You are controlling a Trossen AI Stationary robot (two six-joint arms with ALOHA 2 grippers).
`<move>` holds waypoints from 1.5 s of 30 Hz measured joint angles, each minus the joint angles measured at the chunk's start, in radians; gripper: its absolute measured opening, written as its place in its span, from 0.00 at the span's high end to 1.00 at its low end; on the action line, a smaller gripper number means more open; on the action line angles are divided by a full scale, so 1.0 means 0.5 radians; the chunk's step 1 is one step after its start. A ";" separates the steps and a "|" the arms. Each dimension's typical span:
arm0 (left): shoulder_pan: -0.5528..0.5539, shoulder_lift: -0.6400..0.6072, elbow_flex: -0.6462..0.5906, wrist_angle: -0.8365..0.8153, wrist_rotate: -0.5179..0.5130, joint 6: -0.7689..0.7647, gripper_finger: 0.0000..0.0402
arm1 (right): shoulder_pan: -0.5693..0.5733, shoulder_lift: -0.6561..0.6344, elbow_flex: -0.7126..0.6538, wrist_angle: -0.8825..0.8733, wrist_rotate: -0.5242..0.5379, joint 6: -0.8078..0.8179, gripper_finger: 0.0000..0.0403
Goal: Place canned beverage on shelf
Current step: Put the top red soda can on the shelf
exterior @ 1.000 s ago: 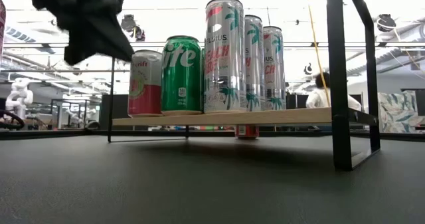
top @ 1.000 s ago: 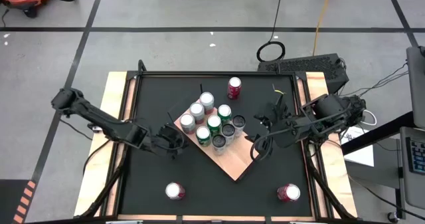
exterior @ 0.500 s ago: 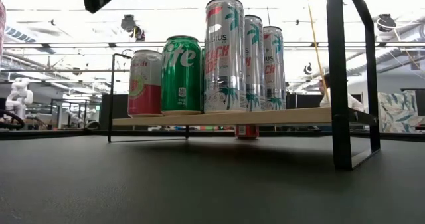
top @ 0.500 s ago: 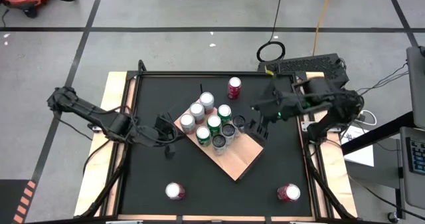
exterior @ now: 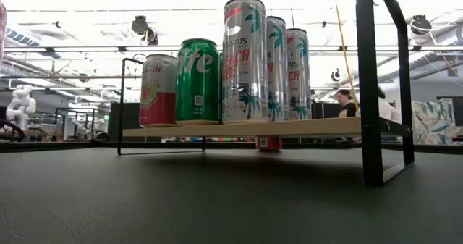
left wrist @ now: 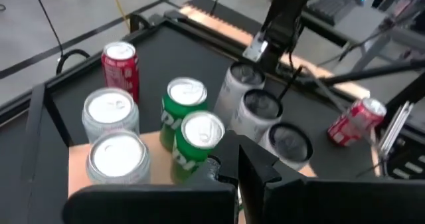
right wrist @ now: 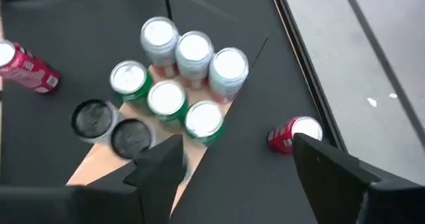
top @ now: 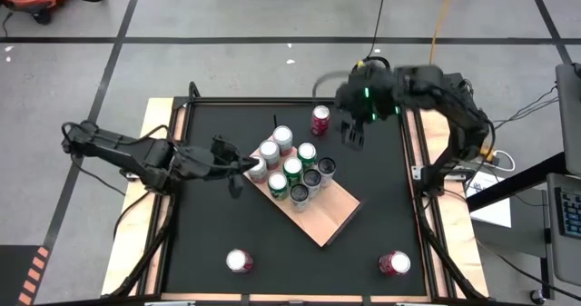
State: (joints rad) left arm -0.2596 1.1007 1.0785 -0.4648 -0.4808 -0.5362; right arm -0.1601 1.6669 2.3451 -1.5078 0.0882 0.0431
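High view: flat light-tan wood-grain shelf (top: 320, 217) sits diagonally at centre of the black table (top: 204, 224). Nine cans cluster on its upper-left half: three silver-topped, three green, three dark-topped. Red can (top: 320, 119) stands upright on the table beyond the shelf, well apart from it. Two more red cans stand near the front edge, one left (top: 239, 261), one right (top: 394, 263). Left gripper (top: 238, 170) is just beside the shelf's left corner, fingers closed, nothing held. Right gripper (top: 352, 133) hangs near the far red can, not touching it.

Low view: shelf board (exterior: 246, 127) is raised on black rods; pink, green and tall silver cans stand upright on it.

Left wrist view: closed dark fingers (left wrist: 255, 167) hover over the green cans.

Right wrist view: fingers (right wrist: 332, 167) spread apart, empty, high above the shelf.
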 joint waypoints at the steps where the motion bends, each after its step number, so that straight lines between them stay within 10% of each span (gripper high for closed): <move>1: 0.014 -0.001 0.016 0.001 0.000 0.001 1.00 | -0.077 0.002 0.000 0.027 -0.075 -0.058 0.36; 18: 0.103 0.000 0.033 -0.055 -0.005 -0.122 1.00 | -0.963 0.466 0.001 0.106 -0.967 -0.873 0.26; 34: 0.102 0.001 0.033 -0.221 -0.032 -0.173 1.00 | -1.047 0.883 -0.003 0.093 -0.954 -0.868 0.12; 45: 0.102 0.002 0.033 -0.315 -0.002 -0.226 1.00 | -1.039 0.558 -0.353 0.219 -1.023 -0.802 0.11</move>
State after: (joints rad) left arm -0.2089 1.1015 1.0950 -0.6222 -0.4817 -0.6491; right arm -0.6795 1.9461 2.1685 -1.3983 -0.4232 -0.3579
